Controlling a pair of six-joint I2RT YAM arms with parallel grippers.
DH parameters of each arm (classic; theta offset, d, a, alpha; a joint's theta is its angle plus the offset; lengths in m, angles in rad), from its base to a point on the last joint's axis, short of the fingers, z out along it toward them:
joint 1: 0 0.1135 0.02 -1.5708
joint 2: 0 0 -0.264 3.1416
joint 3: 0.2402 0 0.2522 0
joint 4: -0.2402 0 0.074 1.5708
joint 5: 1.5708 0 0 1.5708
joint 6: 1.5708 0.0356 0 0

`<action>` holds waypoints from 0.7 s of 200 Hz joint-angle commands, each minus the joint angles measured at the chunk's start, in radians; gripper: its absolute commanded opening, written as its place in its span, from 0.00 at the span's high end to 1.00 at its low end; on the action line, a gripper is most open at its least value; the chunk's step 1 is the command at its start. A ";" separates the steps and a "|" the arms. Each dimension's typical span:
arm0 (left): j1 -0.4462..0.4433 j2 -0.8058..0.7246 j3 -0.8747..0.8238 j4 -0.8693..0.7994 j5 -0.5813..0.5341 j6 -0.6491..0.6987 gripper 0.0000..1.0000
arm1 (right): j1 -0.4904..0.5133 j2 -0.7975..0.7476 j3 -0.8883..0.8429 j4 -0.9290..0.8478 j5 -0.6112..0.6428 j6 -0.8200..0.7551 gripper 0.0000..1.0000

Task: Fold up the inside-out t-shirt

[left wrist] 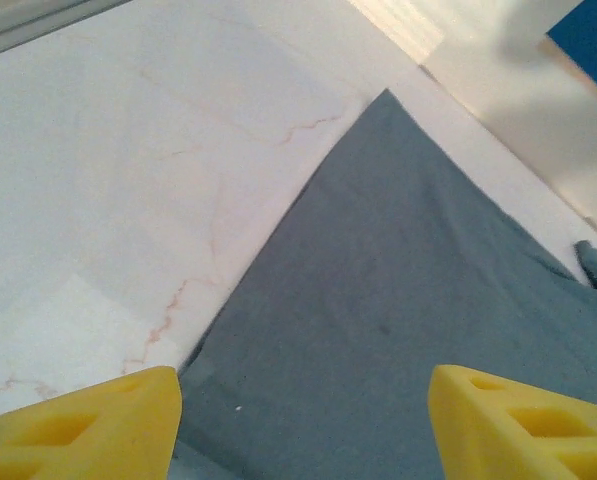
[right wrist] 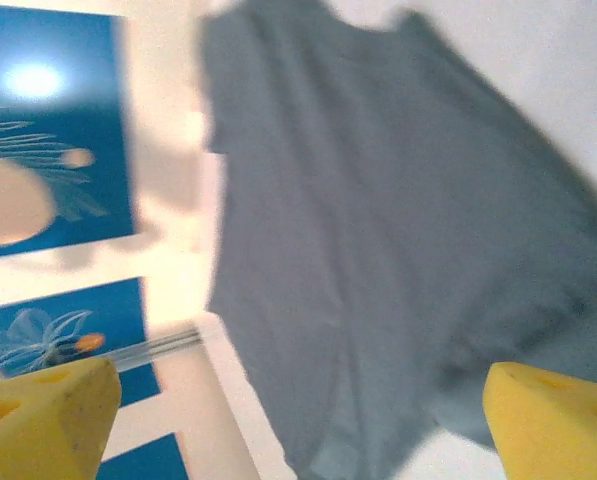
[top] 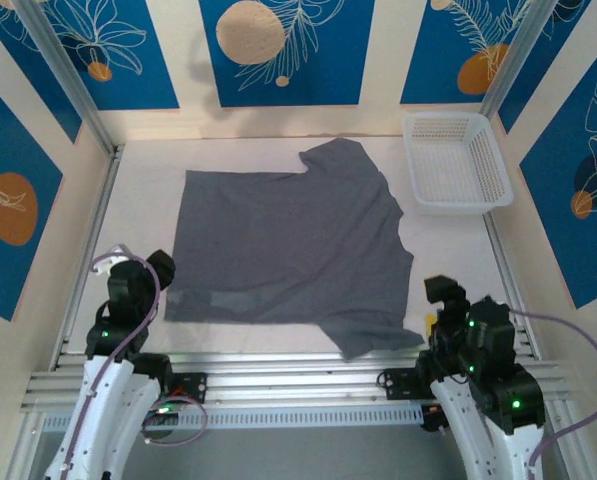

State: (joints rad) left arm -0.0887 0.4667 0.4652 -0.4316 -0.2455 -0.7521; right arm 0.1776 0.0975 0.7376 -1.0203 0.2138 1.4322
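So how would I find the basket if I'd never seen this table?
Find the big white table with blue flower panels behind it. A dark grey t-shirt lies across its middle. The basket sits in the far right corner beside the shirt: white, rectangular, with holey mesh sides.

Robot manipulation lab cell, not a home or a shop.
Two robot arms, left arm (top: pixel 128 295) and right arm (top: pixel 478 340), are bolted to aluminium extrusion rails (top: pixel 298 372) at the near edge of a white marble-look tabletop (top: pixel 143 200). Extrusion posts (top: pixel 66 75) run up the corners. The enclosure walls (top: pixel 278 70) are cream panels with printed blue leaf-and-circle artwork, backdrop style, on three sides. A cable (top: pixel 563 323) loops off the right arm, and green status LEDs (top: pixel 515 404) are lit on the joints. Props are sparse: a dark grey t-shirt (top: pixel 288 260) spread flat and a white plastic basket (top: pixel 458 205) at the far right corner.
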 commanded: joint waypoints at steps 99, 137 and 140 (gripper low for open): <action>-0.086 1.240 0.715 0.099 0.147 0.066 1.00 | 0.033 1.651 0.600 0.466 -0.202 -0.610 1.00; -0.053 1.515 0.897 0.116 0.179 0.054 1.00 | 0.057 1.981 0.858 0.410 -0.081 -0.612 1.00; -0.050 1.530 0.906 0.119 0.180 0.053 1.00 | 0.058 2.003 0.876 0.402 -0.076 -0.609 1.00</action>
State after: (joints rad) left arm -0.1650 1.9030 1.2797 -0.3111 -0.0807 -0.6819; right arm 0.2165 1.9839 1.4837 -0.5465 0.0559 0.8402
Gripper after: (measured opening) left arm 0.043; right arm 0.062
